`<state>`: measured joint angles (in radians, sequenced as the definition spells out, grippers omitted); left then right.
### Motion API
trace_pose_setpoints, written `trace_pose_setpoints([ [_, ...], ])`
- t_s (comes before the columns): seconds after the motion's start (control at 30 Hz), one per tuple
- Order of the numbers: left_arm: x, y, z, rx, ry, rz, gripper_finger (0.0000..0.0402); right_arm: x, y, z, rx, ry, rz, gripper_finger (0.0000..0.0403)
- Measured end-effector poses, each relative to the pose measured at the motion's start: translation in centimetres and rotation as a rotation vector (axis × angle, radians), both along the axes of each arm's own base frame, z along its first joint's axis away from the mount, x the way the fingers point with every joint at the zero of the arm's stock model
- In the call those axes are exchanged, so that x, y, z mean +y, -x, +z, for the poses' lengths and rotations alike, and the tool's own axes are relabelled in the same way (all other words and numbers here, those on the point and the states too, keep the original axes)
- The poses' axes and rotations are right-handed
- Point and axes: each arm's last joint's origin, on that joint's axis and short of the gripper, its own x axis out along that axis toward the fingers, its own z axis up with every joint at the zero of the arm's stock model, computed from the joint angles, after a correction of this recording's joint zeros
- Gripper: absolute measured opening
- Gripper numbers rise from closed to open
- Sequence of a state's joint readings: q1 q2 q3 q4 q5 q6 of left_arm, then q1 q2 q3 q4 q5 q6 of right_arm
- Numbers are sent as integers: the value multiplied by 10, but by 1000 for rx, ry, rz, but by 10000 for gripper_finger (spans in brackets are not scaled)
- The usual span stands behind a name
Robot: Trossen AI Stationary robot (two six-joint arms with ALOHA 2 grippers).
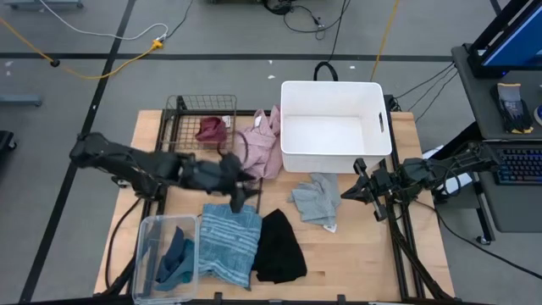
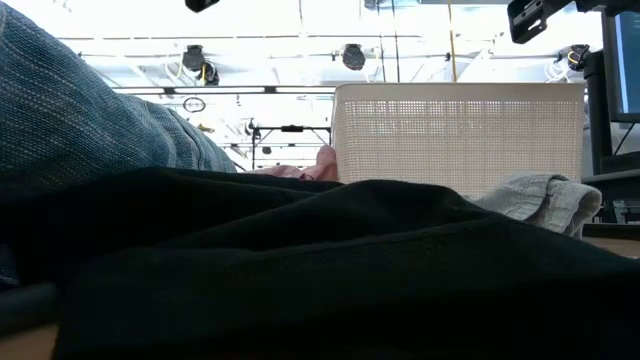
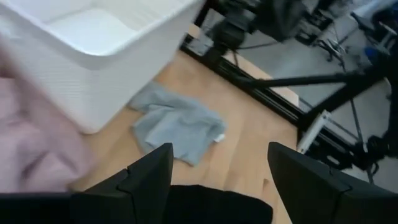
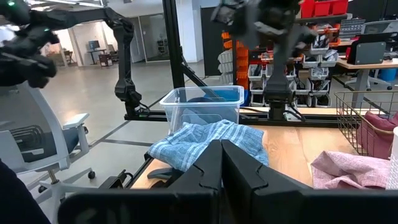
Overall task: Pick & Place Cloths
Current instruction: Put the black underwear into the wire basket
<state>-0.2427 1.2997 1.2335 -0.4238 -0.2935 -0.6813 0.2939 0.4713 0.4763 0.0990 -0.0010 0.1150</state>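
The left gripper point(image 1: 240, 201) hangs with fingers spread and empty above the blue-striped cloth point(image 1: 229, 244), whose long axis runs front-to-back on the tabletop point(image 1: 364, 254); the right gripper point(image 1: 345, 193) is closed, empty.

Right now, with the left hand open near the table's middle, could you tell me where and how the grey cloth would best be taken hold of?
Grip the grey cloth at its raised, folded middle, coming straight down from above. It lies crumpled and flat on the table, just in front of the white bin, so a side approach would likely meet the bin wall. The right hand looks better placed, though it is shut.
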Motion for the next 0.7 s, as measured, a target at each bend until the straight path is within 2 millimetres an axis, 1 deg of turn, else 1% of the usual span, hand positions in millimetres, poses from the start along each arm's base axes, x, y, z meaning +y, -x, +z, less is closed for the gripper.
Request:
trace_pose_setpoints([
  [0.23, -46, -20, -24, 15, -62, -99, 266, 0, 0, 0, 0, 0, 0, 0],
  [0.37, -65, -28, -41, 54, -82, -134, 266, 0, 0, 0, 0, 0, 0, 0],
  [0.53, -79, -38, -61, 93, -96, -156, 266, 0, 0, 0, 0, 0, 0, 0],
  [0.7, -83, -48, -76, 118, -122, -162, 266, 0, 0, 0, 0, 0, 0, 0],
])
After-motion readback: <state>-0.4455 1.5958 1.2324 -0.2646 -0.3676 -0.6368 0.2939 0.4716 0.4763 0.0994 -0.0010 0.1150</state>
